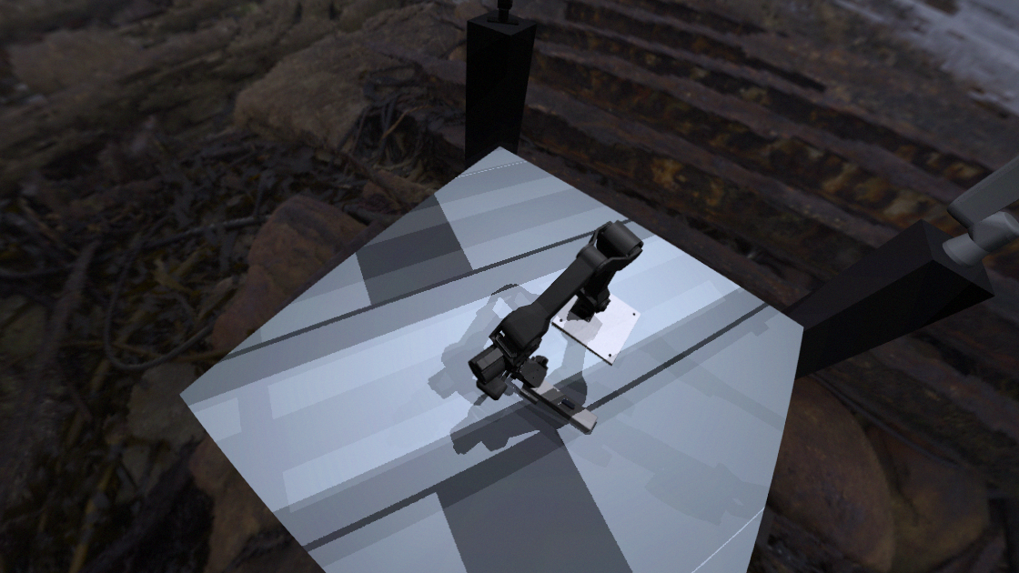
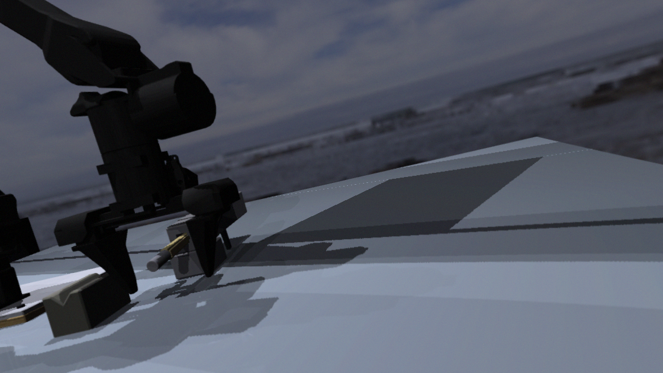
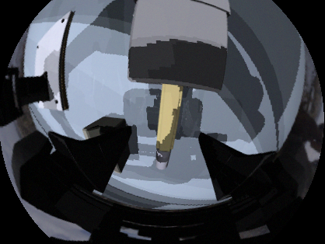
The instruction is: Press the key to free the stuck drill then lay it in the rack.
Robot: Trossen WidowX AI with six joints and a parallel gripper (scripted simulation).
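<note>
- Pincer [image 2: 169,282] [image 3: 165,132]: wide open, gripping nothing
- Drill [image 2: 170,251] [image 3: 168,116]: juts from the grey block [image 2: 189,267] [image 3: 176,64], inner end hidden
- Block's top: cropped in wrist view
- Key: hard to make out

One table [image 1: 370,427] [image 2: 463,301] [image 3: 97,66]. One robot arm [image 1: 570,285] [image 2: 92,41] [image 3: 35,87], two jaws. One square base plate [image 1: 612,335] [image 2: 27,308] [image 3: 54,43]. One yellow-and-grey drill [image 2: 172,248] [image 3: 167,116]. One slotted grey housing [image 1: 584,418] [image 2: 185,269] [image 3: 179,27]. One V-notched rack block [image 2: 69,311] [image 3: 105,123]. Two black pillars [image 1: 499,85] [image 1: 883,285].
</note>
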